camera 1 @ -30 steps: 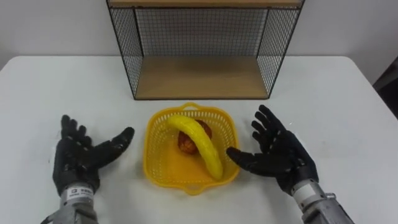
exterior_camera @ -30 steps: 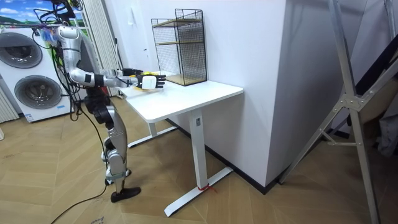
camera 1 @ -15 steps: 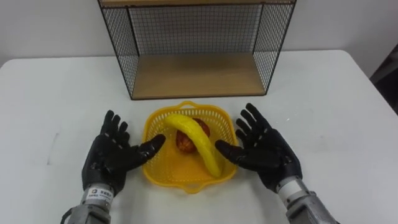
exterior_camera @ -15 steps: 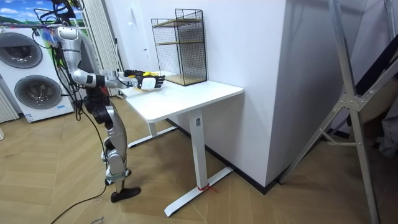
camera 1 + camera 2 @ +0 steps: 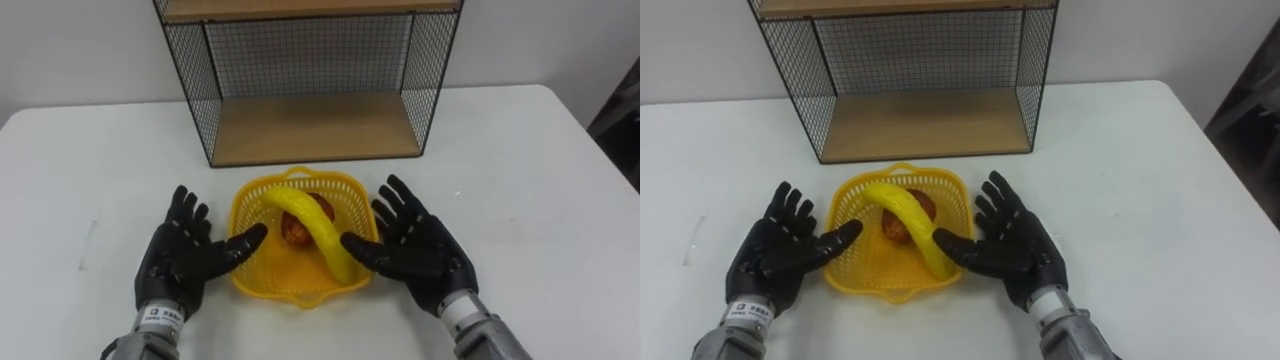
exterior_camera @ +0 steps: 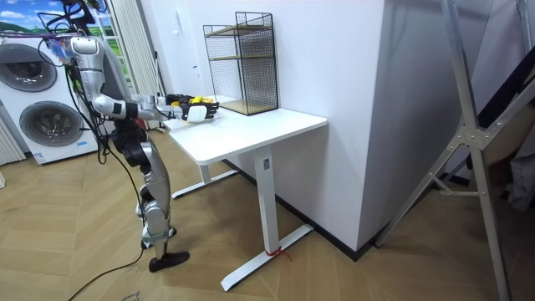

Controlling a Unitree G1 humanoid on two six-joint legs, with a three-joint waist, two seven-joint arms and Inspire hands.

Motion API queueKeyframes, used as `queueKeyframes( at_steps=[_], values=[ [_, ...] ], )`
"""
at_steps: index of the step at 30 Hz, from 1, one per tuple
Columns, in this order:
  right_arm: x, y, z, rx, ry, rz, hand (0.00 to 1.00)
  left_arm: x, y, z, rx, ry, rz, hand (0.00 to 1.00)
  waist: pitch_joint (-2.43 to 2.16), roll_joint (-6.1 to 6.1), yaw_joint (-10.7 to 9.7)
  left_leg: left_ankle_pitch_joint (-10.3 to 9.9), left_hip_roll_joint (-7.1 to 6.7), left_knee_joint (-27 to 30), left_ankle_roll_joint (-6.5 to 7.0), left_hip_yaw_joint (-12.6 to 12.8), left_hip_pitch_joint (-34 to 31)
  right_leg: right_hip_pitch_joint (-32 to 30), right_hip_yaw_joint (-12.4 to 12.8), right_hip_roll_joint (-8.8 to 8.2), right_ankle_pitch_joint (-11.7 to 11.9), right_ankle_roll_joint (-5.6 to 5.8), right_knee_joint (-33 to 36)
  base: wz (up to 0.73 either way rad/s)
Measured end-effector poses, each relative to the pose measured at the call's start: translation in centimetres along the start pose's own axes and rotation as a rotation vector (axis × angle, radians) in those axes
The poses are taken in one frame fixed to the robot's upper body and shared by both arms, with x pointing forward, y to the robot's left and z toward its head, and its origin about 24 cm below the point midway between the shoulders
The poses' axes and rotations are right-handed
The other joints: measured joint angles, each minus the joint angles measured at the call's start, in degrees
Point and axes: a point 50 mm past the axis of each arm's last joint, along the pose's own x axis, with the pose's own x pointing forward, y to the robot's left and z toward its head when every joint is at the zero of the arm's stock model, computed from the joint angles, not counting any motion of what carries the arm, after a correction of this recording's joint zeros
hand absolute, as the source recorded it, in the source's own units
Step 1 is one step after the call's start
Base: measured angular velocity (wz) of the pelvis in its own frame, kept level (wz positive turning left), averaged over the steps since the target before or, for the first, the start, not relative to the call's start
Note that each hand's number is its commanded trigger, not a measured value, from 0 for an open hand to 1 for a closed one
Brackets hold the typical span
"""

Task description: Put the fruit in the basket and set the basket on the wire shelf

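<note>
a yellow basket point(image 5: 300, 283) sat on the white table point(image 5: 520, 160) holding a banana point(image 5: 312, 226). the left hand point(image 5: 185, 262) and right hand point(image 5: 418, 252) flanked it, fingers spread. it looked light, springy plastic, best squeezed at both sides.

We see a white desk point(image 5: 520, 150) on a wooden floor point(image 6: 84, 267), its back edge against the wall point(image 6: 334, 67). Stacked washing machines point(image 6: 42, 121) stand beyond the desk's edge at the room view's left, a metal frame point(image 6: 475, 134) well apart at its right.
</note>
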Motion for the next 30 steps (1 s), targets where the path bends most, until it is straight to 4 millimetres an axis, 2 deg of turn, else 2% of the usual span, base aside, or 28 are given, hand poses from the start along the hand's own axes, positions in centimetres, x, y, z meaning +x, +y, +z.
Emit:
queueKeyframes(
  at_steps=[11,20,30],
  values=[
    [0.2,0.7,-0.3,0.001,0.012,0.039,0.00,0.0,-0.4,0.0,-0.018,-0.020,-0.007,0.00,0.37,-0.78,0.0,0.0,-0.15,0.6,0.05,0.0,-0.6,-0.8,0.0,-0.19,-0.1,0.11,0.0,0.00],
    [1.0,2.0,-0.2,-0.003,0.008,0.106,0.00,0.1,-1.2,-0.1,-0.048,-0.057,-0.021,0.00,0.24,-2.36,0.3,0.0,-0.14,0.9,0.07,-0.1,-1.5,-1.5,-0.4,-0.24,-0.1,0.11,0.0,0.00],
    [1.7,3.2,-0.3,0.002,0.005,0.145,0.00,0.0,-2.7,-0.7,-0.049,-0.036,-0.080,0.00,0.30,-2.39,-0.1,0.0,-0.11,0.9,0.07,0.0,-1.9,-1.8,-0.5,-0.24,-0.1,0.13,-0.1,0.00]
  ],
)
